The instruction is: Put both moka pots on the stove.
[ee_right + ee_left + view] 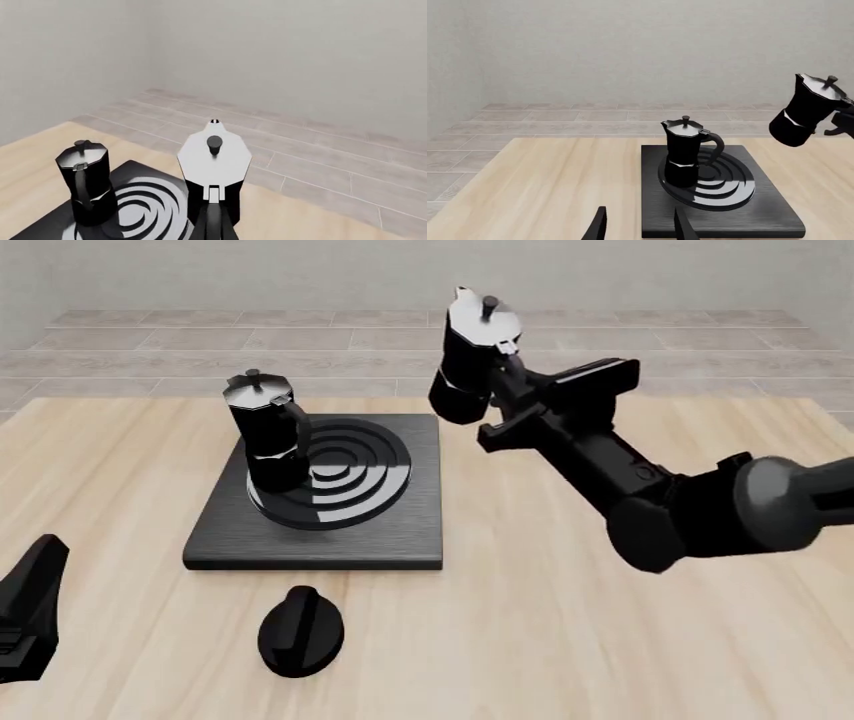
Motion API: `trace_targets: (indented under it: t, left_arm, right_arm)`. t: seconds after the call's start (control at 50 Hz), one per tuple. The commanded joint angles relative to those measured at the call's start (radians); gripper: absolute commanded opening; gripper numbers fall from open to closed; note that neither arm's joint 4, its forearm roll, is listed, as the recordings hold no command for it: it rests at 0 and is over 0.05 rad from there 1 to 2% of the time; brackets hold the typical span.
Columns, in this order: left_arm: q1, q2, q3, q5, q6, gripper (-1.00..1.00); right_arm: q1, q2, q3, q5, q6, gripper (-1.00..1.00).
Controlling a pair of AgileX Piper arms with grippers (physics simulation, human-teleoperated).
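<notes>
One moka pot [268,428] stands upright on the left part of the stove's [400,532] rings. The second moka pot [469,352] hangs tilted in the air past the stove's far right corner, with my right gripper [513,388] shut on its handle side. In the right wrist view that held pot [213,172] fills the centre, its silvery lid facing the camera, with the standing pot [84,181] beside it. My left gripper [640,226] is open and holds nothing, low over the table on the near side of the stove [760,216], apart from the standing pot [684,156].
A black oval knob [300,631] lies on the wooden table [561,640] just in front of the stove. The right arm [694,505] stretches across the right half of the table. Tiled floor and a grey wall lie beyond the far edge.
</notes>
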Motion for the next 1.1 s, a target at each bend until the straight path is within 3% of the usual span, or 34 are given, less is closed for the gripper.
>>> trace_targets:
  t: [0.02,0.46,1.1]
  left_arm:
    - [0.0,0.0,0.0,0.0,0.0,1.0]
    - [0.0,0.0,0.0,0.0,0.0,1.0]
    - [0.0,0.0,0.0,0.0,0.0,1.0]
  right_arm:
    - [0.042,0.027,-0.085,0.005,0.011,-1.0]
    - [0.103,0.077,-0.143,0.043,0.023,-1.0]
    - [0.169,0.187,-0.252,0.093,-0.022,-1.0]
